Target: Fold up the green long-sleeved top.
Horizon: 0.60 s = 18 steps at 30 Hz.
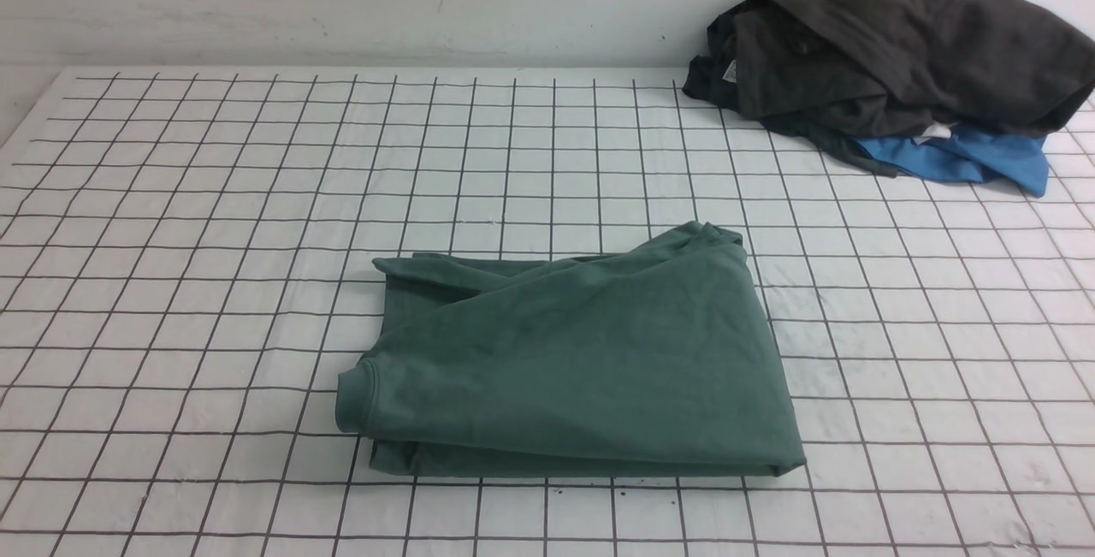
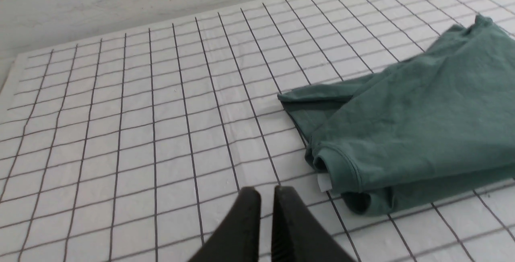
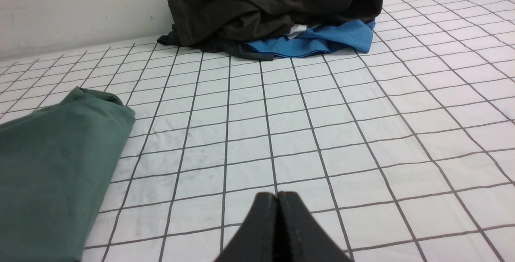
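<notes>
With the green long-sleeved top (image 1: 573, 360) folded at lower centre of the desk (image 1: 171, 198), my left hand (image 2: 267, 191) and right hand (image 3: 277, 195), both pressed together and empty, probably need only withdraw.

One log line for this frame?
green top: folded, on table | left gripper: shut, empty | right gripper: shut, empty

the folded long-sleeved top (image 1: 573, 360) lies on the near middle of the gridded table cover (image 1: 171, 240), well apart from a heap of clothes (image 1: 898, 52) at the far right corner against the wall (image 1: 342, 1), with another garment (image 1: 967, 159) tucked under the heap's near edge.
</notes>
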### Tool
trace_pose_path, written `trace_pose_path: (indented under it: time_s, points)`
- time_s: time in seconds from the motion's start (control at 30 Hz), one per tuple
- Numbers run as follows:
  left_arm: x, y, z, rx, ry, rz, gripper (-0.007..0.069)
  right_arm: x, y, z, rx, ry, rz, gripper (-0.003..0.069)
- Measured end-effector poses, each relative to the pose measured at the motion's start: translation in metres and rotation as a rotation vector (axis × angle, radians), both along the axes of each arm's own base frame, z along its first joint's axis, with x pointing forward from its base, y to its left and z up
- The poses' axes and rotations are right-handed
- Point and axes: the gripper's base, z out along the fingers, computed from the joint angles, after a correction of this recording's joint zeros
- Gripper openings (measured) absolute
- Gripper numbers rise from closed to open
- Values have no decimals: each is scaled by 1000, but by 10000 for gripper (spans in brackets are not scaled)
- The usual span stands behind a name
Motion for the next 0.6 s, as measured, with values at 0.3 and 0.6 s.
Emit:
trace_pose_path:
  time_s: [0.3,0.6]
  points:
    - [3,4,-61,-41,-181,189,33,0,0,0,8,0,-2,-14]
    - [4,7,-108,-8,-16,239,33,0,0,0,8,1,-2,-14]
